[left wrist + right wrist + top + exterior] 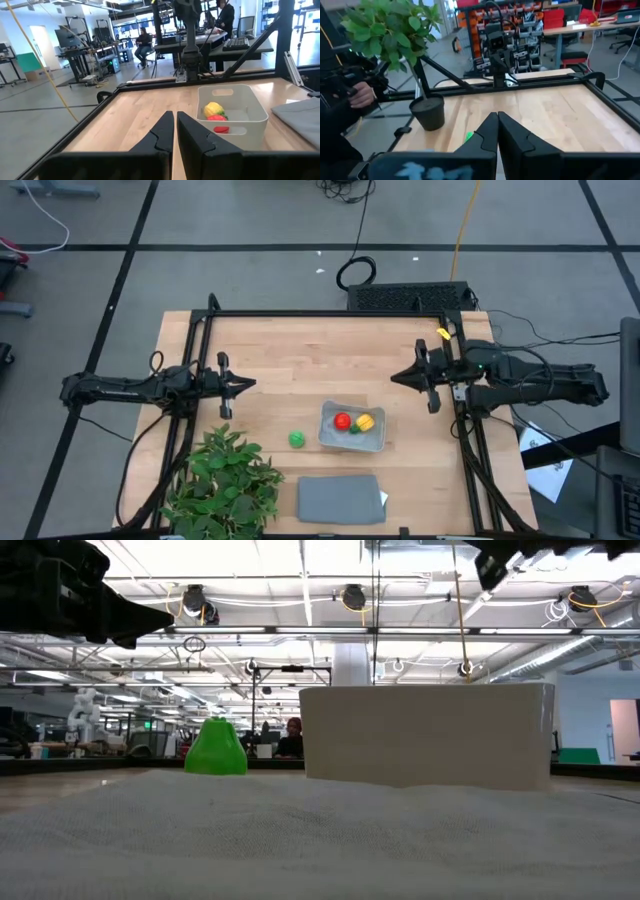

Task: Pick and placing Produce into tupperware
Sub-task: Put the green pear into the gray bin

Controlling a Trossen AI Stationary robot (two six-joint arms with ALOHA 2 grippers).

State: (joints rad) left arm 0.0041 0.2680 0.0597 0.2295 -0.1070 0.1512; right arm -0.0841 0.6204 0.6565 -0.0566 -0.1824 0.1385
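The grey tupperware (335, 440) stands on the table right of centre, near the front; it shows in the low view (425, 735) and the left wrist view (256, 116) too. Inside it lie the red piece (342, 420) (216, 118) and the yellow piece with a green top (365, 422) (213, 108). The green piece (297, 439) (215, 748) (469, 136) rests on the table just left of the container. My left gripper (245, 383) (175, 125) is shut and hovers at the table's left. My right gripper (395, 377) (497, 125) is shut and hovers at the right.
A leafy potted plant (225, 480) (427, 112) stands at the near left corner. A flat grey rectangle (340, 498) (300, 115) lies at the near edge, in front of the container. A black frame rims the table. A person's hand (360, 95) shows beyond the table.
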